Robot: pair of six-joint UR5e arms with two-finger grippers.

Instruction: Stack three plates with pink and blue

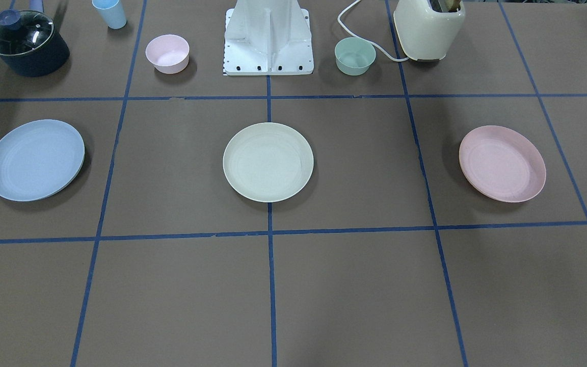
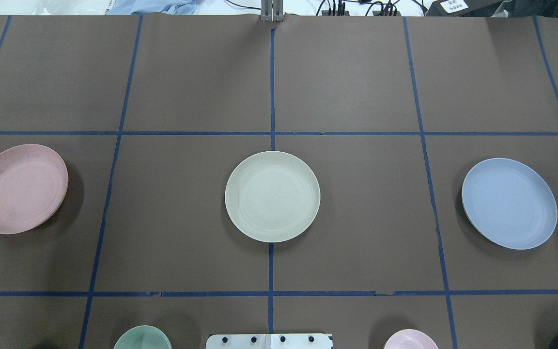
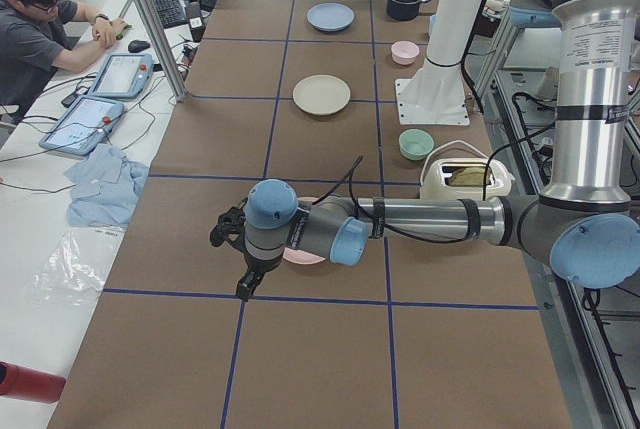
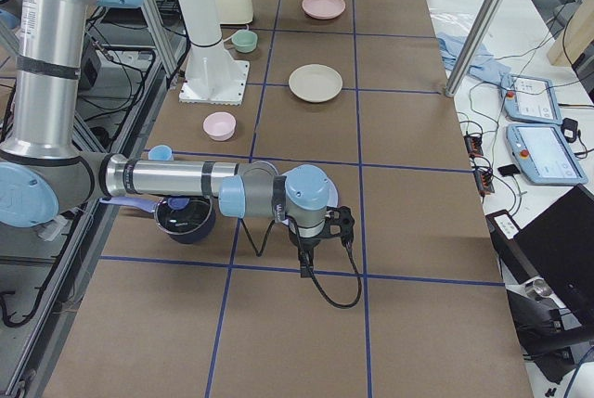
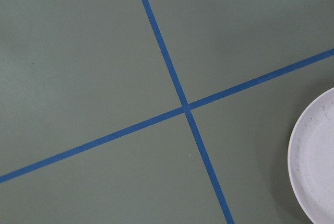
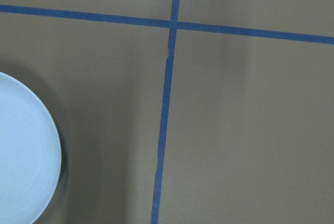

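Left gripper (image 3: 243,292) first: I only get it from the side camera, pointing down over the table (image 2: 356,72), and its fingers are spread wide open. Same story for the right gripper (image 4: 304,268). It is seen side-on only, aimed down, and it is wide open too. Neither one shows up in my overhead or front views.

Now the plates. The cream plate (image 2: 272,196) sits dead centre, right on a blue tape line (image 2: 272,87), and I'll call everything off it. The pink plate (image 2: 19,188) lies well apart from the cream plate on the robot's left, in the same row. The blue plate (image 2: 509,203) lies well apart on the robot's right, also in that row. All three are flat on the table, separate, with nothing on them and nothing stacked.

The left forearm reaches out across the pink plate, and the left wrist camera catches just that plate's rim at its right edge, beside a tape crossing. The right wrist camera has the blue plate's rim at its left edge.

On the robot's side of the cream plate stands the robot base (image 1: 268,41). The green bowl (image 1: 355,55) is just beside it on the left, and the toaster (image 1: 428,28) is beyond that. The pink bowl (image 1: 167,53) is on the right of the base, then a blue cup (image 1: 110,12) and a lidded pot (image 1: 26,43).
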